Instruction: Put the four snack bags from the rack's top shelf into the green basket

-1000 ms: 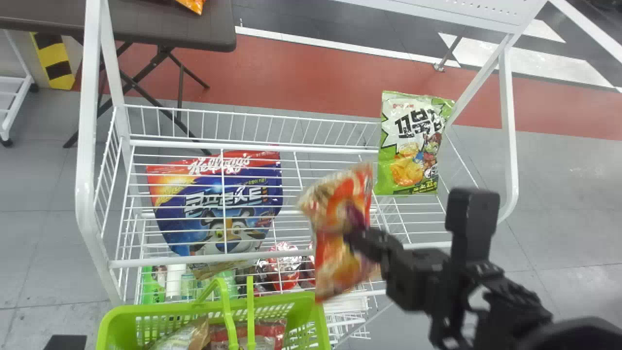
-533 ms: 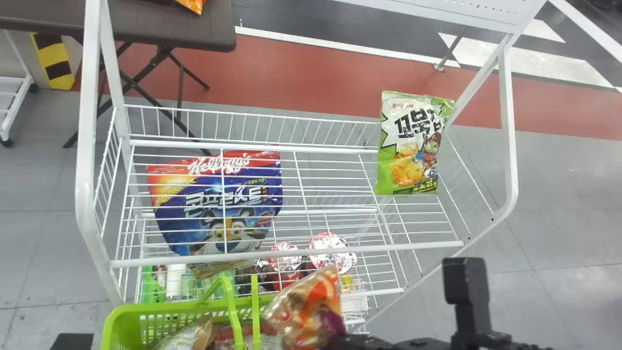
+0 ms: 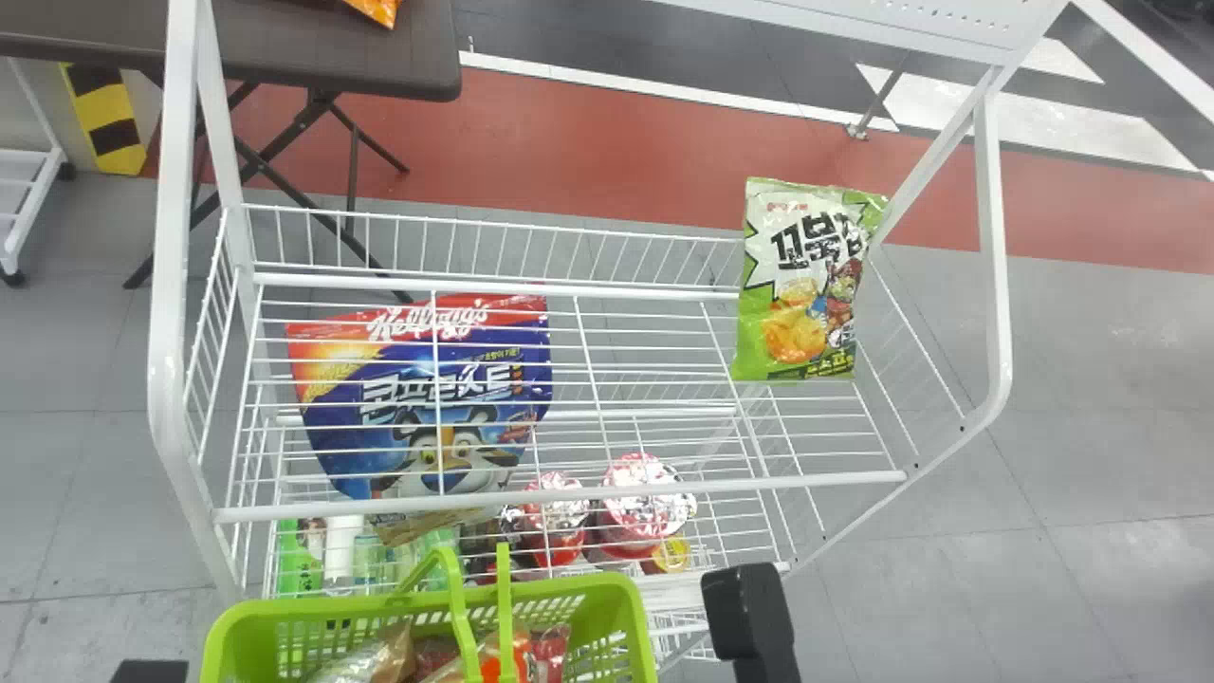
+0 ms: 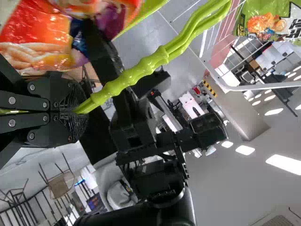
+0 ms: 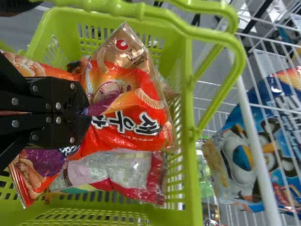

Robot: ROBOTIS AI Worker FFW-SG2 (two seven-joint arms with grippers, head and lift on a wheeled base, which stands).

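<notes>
You have one orange snack bag (image 5: 127, 117) down inside the green basket (image 3: 313, 605), and your right gripper (image 5: 87, 113) has it pinched by the middle, its two fingers squeezed close together with only the crinkled bag between them. Your left gripper (image 4: 77, 111) is closed tight too, around the basket's green handles (image 3: 458, 617). Count the bags in the basket and you get at least three: the orange one, a whitish-and-brown one (image 3: 365, 662) and a see-through one with red edges (image 5: 117, 172), both partly under the orange one. One green bag (image 3: 806, 285) sits on the rack (image 3: 569, 494), past the basket and off to its right. One second ago your orange bag was up in the air, past the basket's right end; half a second ago it was at that end, above the rim. Now it has gone down inside, and your right arm no longer covers the rack, so you can see two red-and-white round tops, one (image 3: 555, 517) and two (image 3: 645, 503), just past the basket's right half. The green bag has stayed put. One big blue bag (image 3: 484, 394) lies behind the rack's wires, straight past the basket. Far past the basket, to its left, is one dark table (image 3: 379, 71) with an orange pack (image 3: 379, 9) on it.
</notes>
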